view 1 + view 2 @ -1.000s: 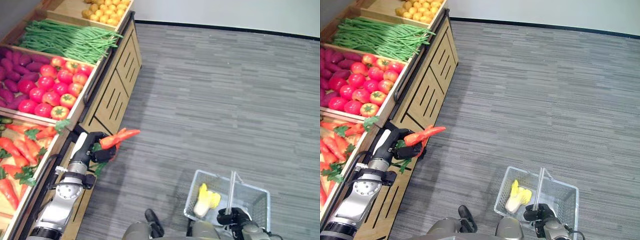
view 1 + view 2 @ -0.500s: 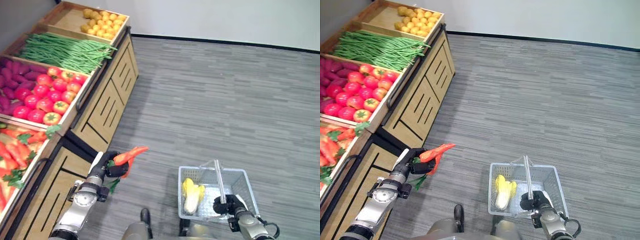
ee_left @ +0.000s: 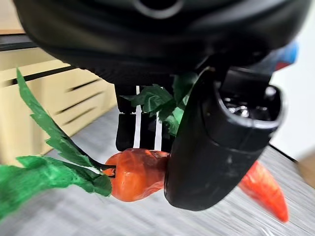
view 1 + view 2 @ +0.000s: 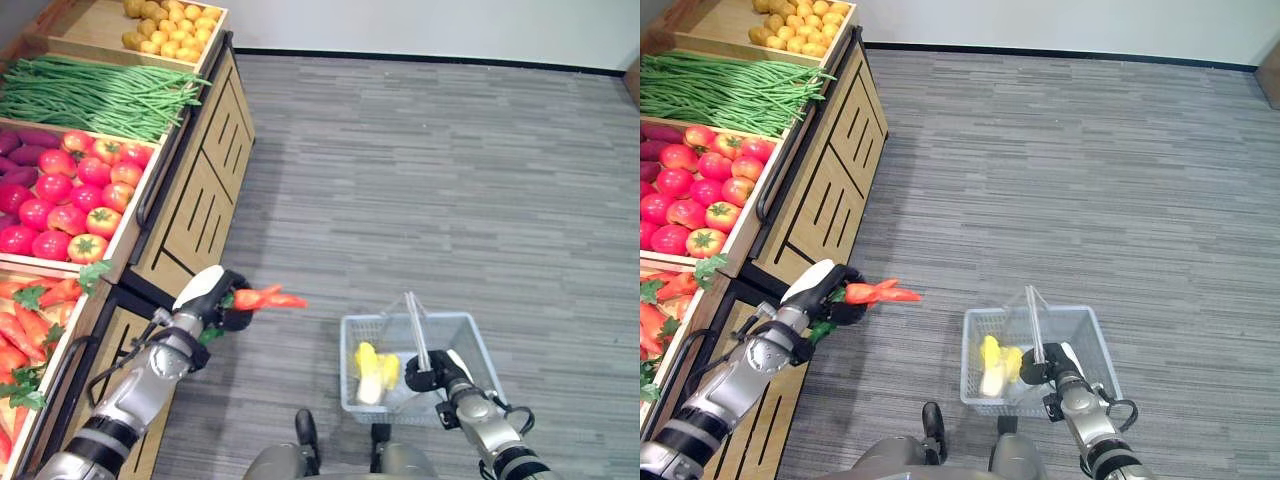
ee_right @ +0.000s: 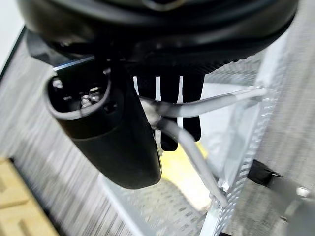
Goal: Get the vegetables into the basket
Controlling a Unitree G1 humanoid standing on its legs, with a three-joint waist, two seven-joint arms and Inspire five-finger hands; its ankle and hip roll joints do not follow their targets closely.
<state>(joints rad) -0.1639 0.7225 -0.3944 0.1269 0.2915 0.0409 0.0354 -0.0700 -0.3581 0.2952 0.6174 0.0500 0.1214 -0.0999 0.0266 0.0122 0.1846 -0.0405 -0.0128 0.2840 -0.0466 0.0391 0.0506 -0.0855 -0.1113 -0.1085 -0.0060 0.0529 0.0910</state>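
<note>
Carry step under way: the left hand, lower left of the left eye view, has its fingers and thumb curled round the thick ends of two orange carrots with green leafy tops, tips pointing toward the frame centre, held in the air over the grey striped carpet floor, apart from the display. The left wrist view confirms the clamp near the crowns, leaves trailing out behind the hand. The right hand, lower right, is closed round the metal bail handle of a white wire-mesh basket; the right wrist view shows fingers hooked over the rod. The basket hangs low at centre-bottom of the frame and already holds a pale yellow-green leafy cabbage on its left side. Carrots and basket are near but not yet aligned; the carrots sit to the left of the basket rim. Judgement: the next move calls for swinging the left hand rightward over the open mesh, clear of the upright handle, lowering, then releasing; the long roots may catch the rim or handle if brought in crosswise. Left edge of frame: wooden slatted produce stand with bins of red tomatoes, green beans, small yellow fruit at upper left, more carrots at lower left. No readable writing, labels or brands visible anywhere.
</note>
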